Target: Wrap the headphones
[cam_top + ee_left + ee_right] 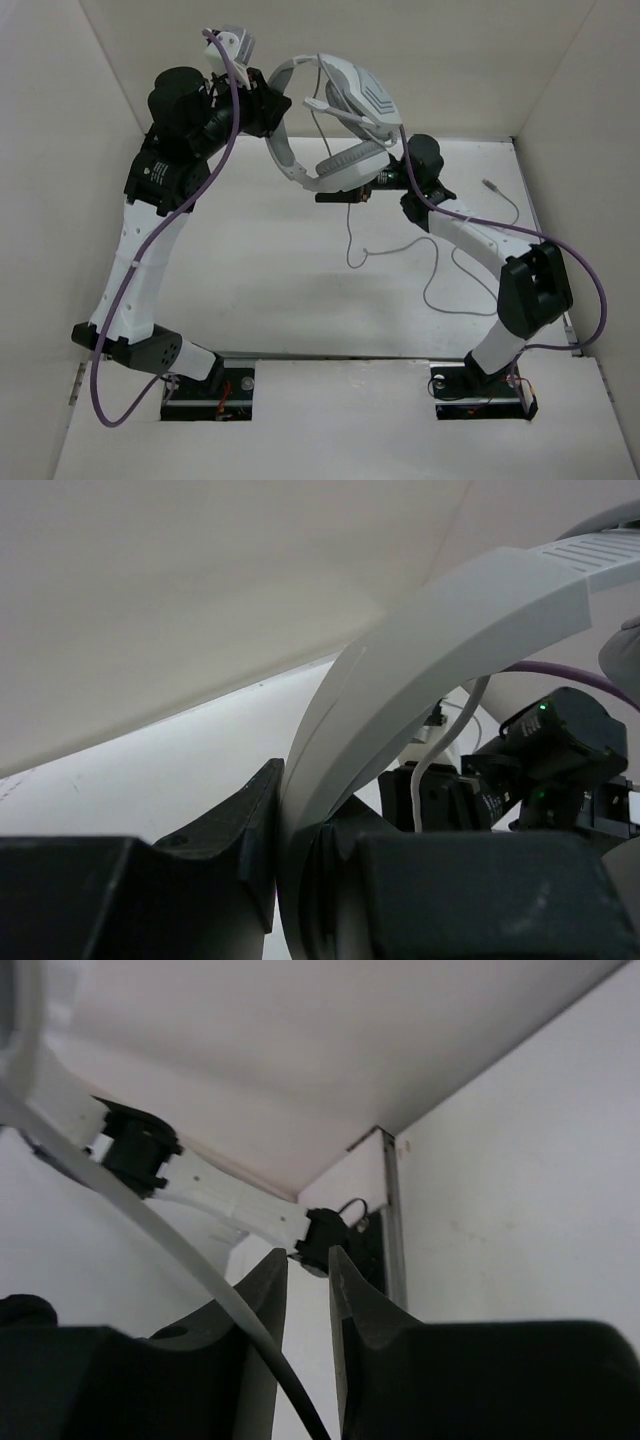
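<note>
The light grey headphones (345, 100) hang in the air above the back of the table. My left gripper (268, 112) is shut on their headband (430, 650), which stands pinched between the two black fingers (255, 830). My right gripper (345, 195) sits just under the lower earcup (350, 165), jaws a little apart. The thin grey cable (170, 1245) crosses its left finger and drops into the gap, not pinched. The rest of the cable (440, 290) trails in loops on the table, ending in a plug (490, 184).
White walls close in the table on the left, back and right. Purple arm cables (590, 300) loop beside both arms. Both arm bases (205, 385) sit at the near edge.
</note>
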Action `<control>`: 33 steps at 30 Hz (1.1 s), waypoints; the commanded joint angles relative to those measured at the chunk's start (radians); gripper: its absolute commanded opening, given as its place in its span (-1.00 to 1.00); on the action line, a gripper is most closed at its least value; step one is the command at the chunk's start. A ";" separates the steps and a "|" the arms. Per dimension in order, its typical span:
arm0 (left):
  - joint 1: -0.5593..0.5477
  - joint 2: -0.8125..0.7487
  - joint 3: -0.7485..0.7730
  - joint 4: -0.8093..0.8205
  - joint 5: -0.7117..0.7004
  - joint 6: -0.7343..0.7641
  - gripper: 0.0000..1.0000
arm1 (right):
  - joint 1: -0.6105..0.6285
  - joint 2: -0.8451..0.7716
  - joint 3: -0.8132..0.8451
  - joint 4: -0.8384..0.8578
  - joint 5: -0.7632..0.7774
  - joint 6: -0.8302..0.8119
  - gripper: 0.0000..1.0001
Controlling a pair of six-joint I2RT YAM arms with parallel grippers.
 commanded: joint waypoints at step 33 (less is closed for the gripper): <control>0.072 0.075 0.118 0.197 -0.470 -0.141 -1.00 | 0.276 0.094 -0.095 0.467 0.054 0.392 -0.32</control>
